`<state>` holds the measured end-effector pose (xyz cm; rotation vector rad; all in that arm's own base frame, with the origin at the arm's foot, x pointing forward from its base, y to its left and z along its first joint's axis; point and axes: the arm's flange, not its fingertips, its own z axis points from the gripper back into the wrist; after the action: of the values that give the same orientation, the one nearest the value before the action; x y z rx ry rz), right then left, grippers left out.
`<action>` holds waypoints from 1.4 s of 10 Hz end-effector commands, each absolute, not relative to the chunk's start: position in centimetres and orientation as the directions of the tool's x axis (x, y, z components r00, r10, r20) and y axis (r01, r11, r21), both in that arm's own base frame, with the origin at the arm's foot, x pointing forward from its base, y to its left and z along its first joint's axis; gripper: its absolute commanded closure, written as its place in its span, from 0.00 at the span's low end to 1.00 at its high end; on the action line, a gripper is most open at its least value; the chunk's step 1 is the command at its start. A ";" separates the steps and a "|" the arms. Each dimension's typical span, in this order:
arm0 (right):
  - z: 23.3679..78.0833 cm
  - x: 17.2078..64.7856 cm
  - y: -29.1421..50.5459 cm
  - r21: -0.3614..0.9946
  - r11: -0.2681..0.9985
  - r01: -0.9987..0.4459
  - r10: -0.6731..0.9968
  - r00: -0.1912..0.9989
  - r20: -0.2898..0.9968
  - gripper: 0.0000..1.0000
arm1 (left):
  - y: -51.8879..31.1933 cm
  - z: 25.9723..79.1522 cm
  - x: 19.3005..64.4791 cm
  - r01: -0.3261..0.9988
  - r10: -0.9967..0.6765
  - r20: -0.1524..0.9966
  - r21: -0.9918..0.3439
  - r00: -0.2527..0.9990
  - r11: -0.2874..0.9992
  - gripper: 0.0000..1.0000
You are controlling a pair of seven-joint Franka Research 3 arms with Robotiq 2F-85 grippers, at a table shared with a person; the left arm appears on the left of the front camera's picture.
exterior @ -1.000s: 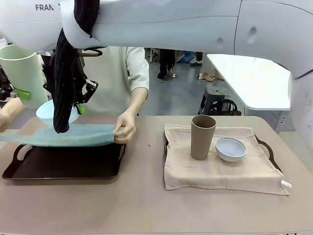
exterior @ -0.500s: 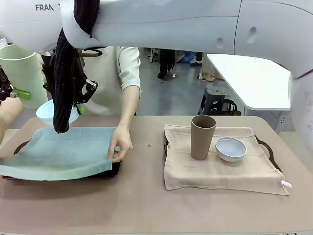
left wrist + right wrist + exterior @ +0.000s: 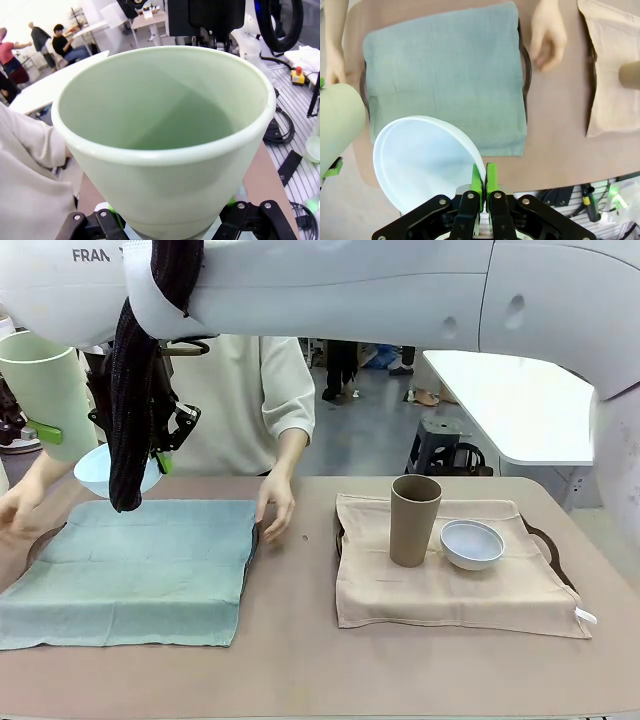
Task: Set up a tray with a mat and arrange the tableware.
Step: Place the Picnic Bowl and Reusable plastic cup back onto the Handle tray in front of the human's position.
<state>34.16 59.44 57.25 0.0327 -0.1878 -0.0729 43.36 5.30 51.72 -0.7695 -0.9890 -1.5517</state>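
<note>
Bowl [image 3: 422, 162] looks light, stiff, slick; right gripper [image 3: 484, 181] pinches its rim, a fair hold. Left gripper [image 3: 170, 227] clasps green tumbler [image 3: 165, 145] near its base.

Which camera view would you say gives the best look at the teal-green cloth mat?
The right wrist view: the teal-green cloth mat spreads below, nearly whole. The front view shows it obliquely; the left wrist view doesn't help.
</note>
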 end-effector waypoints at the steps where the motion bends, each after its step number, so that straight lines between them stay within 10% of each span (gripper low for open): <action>1: 57.4 34.1 59.4 0.039 0.997 0.062 -0.068 0.980 0.187 1.00 | 5.3 51.8 43.3 0.978 -0.441 0.873 0.198 -0.207 -0.067 1.00; 14: 57.4 34.1 59.4 0.039 0.997 0.062 -0.068 0.980 0.187 1.00 | 5.3 51.8 43.3 0.978 -0.441 0.873 0.198 -0.207 -0.067 1.00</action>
<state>34.16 59.44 57.25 0.0327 -0.1878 -0.0729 43.36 5.30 51.72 -0.7695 -0.9890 -1.5517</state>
